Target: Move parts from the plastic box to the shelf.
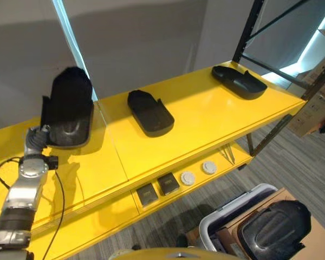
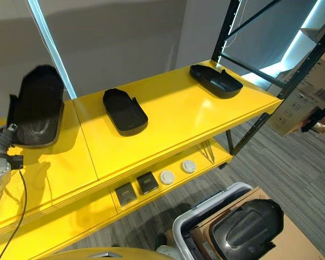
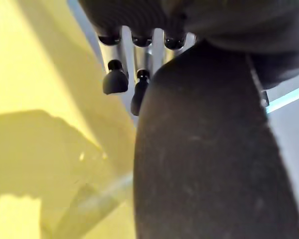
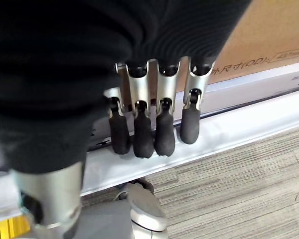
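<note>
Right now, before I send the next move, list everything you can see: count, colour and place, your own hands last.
Black parts on the top shelf: two lying flat, one mid-shelf, one at the far right end.
Held part: one, black, tilted above the shelf's left end.
Black part in the plastic box: one, on cardboard.
Plastic box: one, white-rimmed, on the floor at lower right.
Square pads: two, dark, lower shelf.
Round discs: two, white, lower shelf beside the pads.
Cardboard cartons: brown, right of the rack.
Left hand: under the held part.
Right hand: fingers relaxed, by the box rim.
</note>
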Controlling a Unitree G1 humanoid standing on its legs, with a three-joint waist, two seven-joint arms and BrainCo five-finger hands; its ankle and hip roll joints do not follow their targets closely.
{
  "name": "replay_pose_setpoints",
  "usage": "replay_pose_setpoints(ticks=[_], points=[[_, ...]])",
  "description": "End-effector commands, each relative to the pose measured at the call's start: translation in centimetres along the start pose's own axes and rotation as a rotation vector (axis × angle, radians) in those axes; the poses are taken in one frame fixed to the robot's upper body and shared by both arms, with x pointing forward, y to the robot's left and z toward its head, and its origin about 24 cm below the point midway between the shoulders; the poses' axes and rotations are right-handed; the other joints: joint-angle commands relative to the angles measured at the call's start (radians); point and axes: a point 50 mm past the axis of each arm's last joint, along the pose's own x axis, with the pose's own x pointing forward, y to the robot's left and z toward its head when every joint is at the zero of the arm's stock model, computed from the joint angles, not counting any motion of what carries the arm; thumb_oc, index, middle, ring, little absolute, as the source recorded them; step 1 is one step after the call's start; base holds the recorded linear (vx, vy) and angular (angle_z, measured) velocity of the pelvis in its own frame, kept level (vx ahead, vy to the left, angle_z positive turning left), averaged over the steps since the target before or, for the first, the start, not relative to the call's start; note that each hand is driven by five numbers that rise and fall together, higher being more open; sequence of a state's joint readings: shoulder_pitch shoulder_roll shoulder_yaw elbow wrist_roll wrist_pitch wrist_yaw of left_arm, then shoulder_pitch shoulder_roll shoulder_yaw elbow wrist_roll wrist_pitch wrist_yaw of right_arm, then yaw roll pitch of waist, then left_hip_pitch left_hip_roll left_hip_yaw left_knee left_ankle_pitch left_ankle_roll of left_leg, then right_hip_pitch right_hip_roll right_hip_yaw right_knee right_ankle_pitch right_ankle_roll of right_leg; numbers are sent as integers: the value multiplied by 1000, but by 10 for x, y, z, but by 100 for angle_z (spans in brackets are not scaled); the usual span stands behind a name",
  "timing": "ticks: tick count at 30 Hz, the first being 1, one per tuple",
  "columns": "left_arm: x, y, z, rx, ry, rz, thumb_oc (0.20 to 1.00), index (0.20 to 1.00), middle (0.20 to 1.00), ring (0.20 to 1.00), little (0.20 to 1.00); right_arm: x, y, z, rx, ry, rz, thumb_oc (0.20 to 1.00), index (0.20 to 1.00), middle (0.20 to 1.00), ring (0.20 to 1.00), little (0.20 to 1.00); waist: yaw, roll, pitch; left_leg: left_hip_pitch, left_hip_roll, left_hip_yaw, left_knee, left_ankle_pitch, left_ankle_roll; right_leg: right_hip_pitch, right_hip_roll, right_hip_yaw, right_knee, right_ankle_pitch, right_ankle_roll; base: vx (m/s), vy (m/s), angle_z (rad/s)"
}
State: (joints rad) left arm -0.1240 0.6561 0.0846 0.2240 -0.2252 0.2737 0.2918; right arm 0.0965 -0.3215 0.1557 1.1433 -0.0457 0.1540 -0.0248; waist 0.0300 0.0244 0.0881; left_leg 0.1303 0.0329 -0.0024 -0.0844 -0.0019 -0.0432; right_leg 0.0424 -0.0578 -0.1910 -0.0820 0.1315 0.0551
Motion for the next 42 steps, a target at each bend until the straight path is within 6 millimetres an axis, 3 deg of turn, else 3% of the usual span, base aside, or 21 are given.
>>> replay_pose_setpoints(ticks=[1, 5, 11, 24, 41, 42], points=[[9, 21, 23, -33, -81, 93, 200, 200, 200, 200, 200, 0, -13, 13, -67, -41, -37, 1000, 1000, 1000, 1000, 1000, 12, -8, -15, -70, 42, 75, 52, 24, -18, 42, -73, -5, 73, -98, 108, -16, -6, 5], [2, 11, -16, -3, 34, 101, 200, 200, 200, 200, 200, 0, -11, 15, -115, -46, -25, 1000, 1000, 1000, 1000, 1000, 20, -9, -13, -71, 44, 72, 49, 26, -20, 44, -72, -12, 74, -103, 104, -16, 4, 6], [-4, 7, -41, 12, 114, 105, 200, 200, 200, 200, 200, 0, -10, 16, -174, -44, -9, 1000, 1000, 1000, 1000, 1000, 31, -9, -10, -70, 48, 69, 39, 33, -24, 51, -74, -26, 74, -106, 103, -8, 4, 7], [-13, -4, -78, 81, 259, 105, 200, 200, 200, 200, 200, -1, -12, 31, -223, -86, 0, 1000, 1000, 1000, 1000, 1000, 30, 2, -9, -66, 59, 73, 14, 53, -33, 56, -74, -38, 82, -120, 98, -4, 5, 5], [-26, 7, -119, 103, 415, 154, 200, 200, 200, 200, 200, -1, -20, 26, -233, -71, -10, 1000, 1000, 1000, 1000, 1000, 27, 7, -8, -61, 61, 74, 11, 54, -34, 61, -75, -40, 80, -121, 97, -1, 0, 0], [-26, 7, -120, 115, 419, 150, 922, 922, 922, 922, 922, -1, -20, 28, -237, -73, -10, 1000, 1000, 1000, 1000, 1000, 25, 8, -9, -60, 62, 75, 11, 54, -34, 61, -75, -39, 81, -122, 97, 0, 0, 0]])
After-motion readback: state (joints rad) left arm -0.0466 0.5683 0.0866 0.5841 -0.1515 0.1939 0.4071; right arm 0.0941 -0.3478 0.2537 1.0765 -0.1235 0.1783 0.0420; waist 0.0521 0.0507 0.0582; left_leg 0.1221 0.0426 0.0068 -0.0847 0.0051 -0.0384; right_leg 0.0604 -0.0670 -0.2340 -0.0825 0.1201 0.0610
